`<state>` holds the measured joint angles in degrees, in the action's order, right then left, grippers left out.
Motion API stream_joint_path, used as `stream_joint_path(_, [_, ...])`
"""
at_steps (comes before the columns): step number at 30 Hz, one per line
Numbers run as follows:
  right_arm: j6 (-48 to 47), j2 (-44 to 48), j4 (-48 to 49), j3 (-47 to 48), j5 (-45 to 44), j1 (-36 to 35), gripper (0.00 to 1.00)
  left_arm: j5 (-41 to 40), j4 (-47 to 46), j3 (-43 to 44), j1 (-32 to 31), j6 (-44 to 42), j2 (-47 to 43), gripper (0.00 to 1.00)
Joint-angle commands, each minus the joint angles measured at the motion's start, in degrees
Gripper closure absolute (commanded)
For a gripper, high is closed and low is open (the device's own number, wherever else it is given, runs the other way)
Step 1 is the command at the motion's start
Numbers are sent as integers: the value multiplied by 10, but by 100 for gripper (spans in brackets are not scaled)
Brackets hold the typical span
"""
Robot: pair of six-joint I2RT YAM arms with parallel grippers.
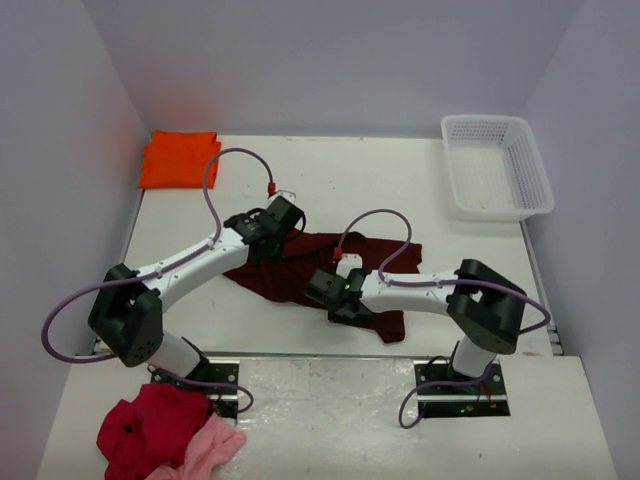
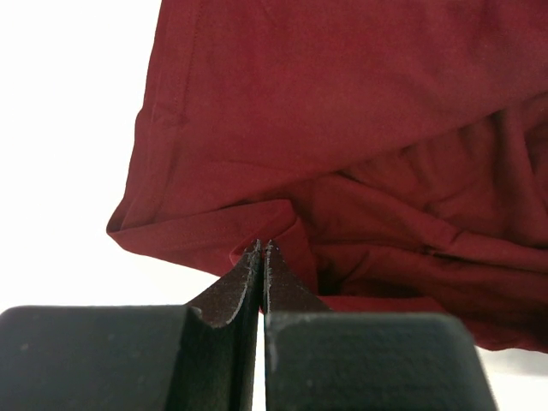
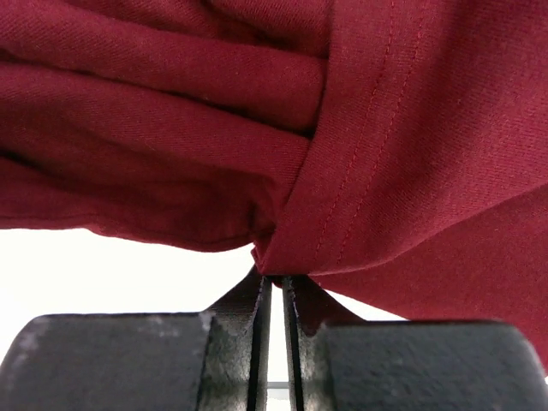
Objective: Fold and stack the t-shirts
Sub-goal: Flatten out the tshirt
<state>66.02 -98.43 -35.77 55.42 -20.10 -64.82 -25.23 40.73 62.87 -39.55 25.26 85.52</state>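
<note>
The large dark maroon t-shirt (image 1: pixel 345 262) lies crumpled on the white table in mid-view. My left gripper (image 1: pixel 288 226) is at its far left edge, shut and empty, above the maroon cloth (image 2: pixel 342 128). My right gripper (image 1: pixel 324 294) is at the shirt's near edge. It is shut on a stitched hem of the cloth (image 3: pixel 360 163), which bunches at the gripper's (image 3: pixel 272 276) tips. The bright orange t-shirt (image 1: pixel 180 158) lies folded at the table's far left corner.
A white plastic basket (image 1: pixel 497 166) stands at the far right corner. A crimson-red garment (image 1: pixel 148 427) and a light pink one (image 1: pixel 208 449) lie heaped on the near shelf, left of the left arm's base. Grey walls close in the table.
</note>
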Motion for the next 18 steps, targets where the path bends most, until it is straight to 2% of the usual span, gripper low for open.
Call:
stream_joint_path(1, [41, -81, 44, -60, 23, 1, 96, 6, -16, 1, 0, -13, -18, 100])
stream_joint_path(6, [51, -59, -17, -23, -24, -18, 100, 2, -14, 1, 0, -13, -17, 100])
stream_joint_path(10, [63, -12, -158, 55, -91, -31, 100, -9, -7, 4, -1, -7, -25, 100])
stream_joint_path(12, [73, 45, -205, 78, -117, -32, 100, -22, 3, 12, -1, -3, -43, 100])
stream_joint_path(14, [70, 108, -296, 130, -181, -19, 100, -45, 18, 31, -1, 0, -74, 100])
stream_joint_path(16, [63, 144, -331, 164, -207, -11, 100, -57, 29, 49, 0, 1, -83, 100])
stream_joint_path(18, [12, 188, -347, 198, -221, 24, 100, -74, 48, 80, -1, 0, -107, 100])
